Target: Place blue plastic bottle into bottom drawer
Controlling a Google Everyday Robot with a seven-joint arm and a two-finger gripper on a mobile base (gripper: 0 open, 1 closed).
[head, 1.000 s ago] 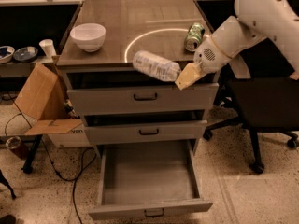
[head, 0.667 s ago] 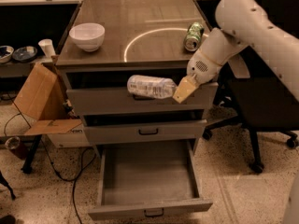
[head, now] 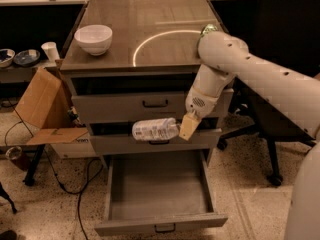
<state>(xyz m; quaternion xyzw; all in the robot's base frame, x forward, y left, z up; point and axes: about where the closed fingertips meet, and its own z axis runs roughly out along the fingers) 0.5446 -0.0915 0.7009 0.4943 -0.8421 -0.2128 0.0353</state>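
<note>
In front of the middle drawer, gripper pinches one end of the blue plastic bottle. The bottle lies level in the air, sticking out from the claw toward the cardboard box. Straight below the claw: bottom drawer, pulled open. Above the claw, on the cabinet top: green can close by, white bowl well apart.

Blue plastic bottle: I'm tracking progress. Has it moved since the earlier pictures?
Yes. The gripper has carried the blue plastic bottle downward, from in front of the top drawer to the middle drawer, above the open bottom drawer.
</note>
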